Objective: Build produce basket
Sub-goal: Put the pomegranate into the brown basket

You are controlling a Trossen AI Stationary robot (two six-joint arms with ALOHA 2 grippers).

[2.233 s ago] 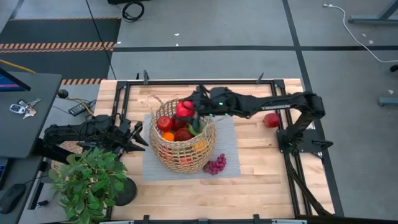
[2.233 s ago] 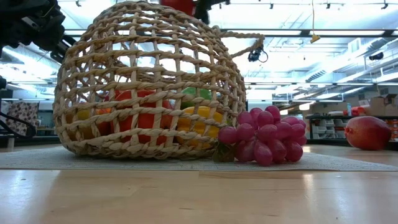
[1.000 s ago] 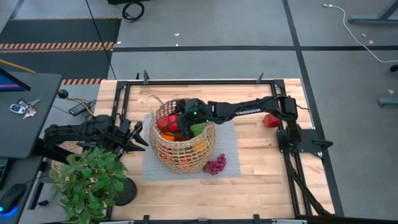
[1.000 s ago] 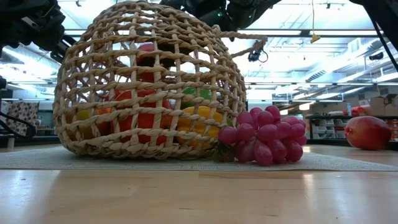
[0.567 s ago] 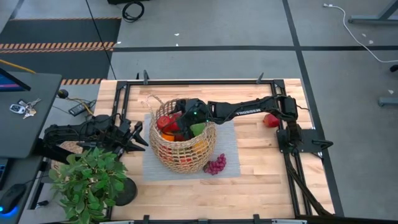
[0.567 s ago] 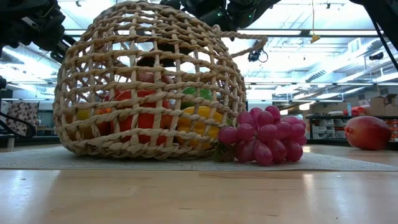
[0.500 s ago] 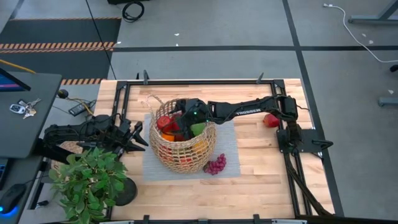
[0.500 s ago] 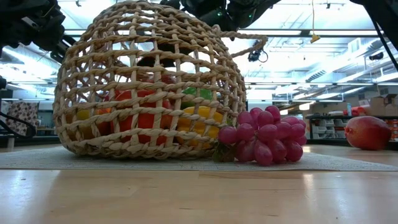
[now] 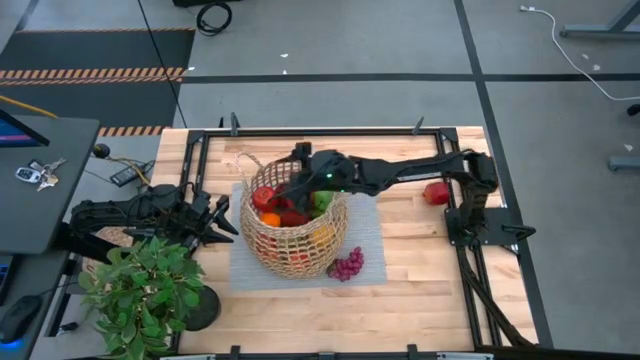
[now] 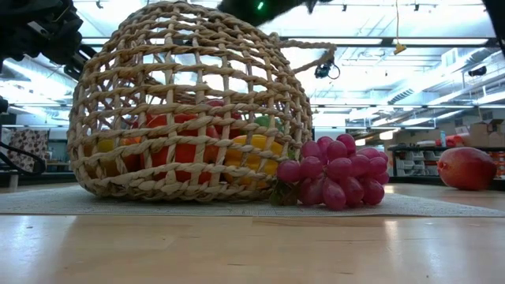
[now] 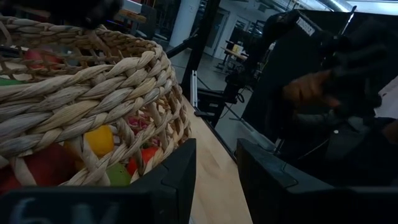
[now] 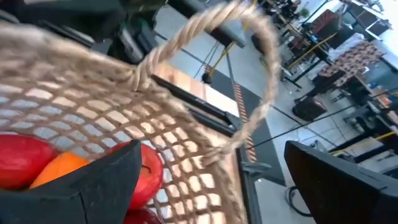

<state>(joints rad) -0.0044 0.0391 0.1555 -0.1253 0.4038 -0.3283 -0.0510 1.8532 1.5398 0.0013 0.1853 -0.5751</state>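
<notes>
The basket [image 9: 291, 225] was seen standing on a grey mat [image 9: 365, 250] near the middle of the wooden bench [image 9: 420, 270], its open-weave wall bulging and one thin loop handle [image 12: 245, 68] arching above the rim. Inside it, red apples [image 9: 264, 197], an orange [image 9: 271, 219], a green pear [image 9: 322, 200] and a yellow piece [image 10: 254, 147] were piled together. The purple grapes [image 9: 347, 265] were left outside on the mat, touching the foot of the basket on its near side. A single red fruit [image 9: 436, 193] was seen lying well apart on the bare wood, close to the base of the right arm.

The right claw [image 9: 291, 176] was held over the far part of the basket's mouth, just above the piled produce, with its fingers [image 12: 68, 180] spread wide and nothing between them; the red apples and the orange were seen directly below through the right wrist view.

The left claw [image 9: 222, 222] was parked high beside the basket, on the side towards the potted green plant [image 9: 140, 290], its fingers [image 11: 171, 180] set to a narrow gap with nothing held, pointing at the wicker wall. In the left wrist view a person's hand [image 11: 308, 90] was seen in the room beyond the bench
</notes>
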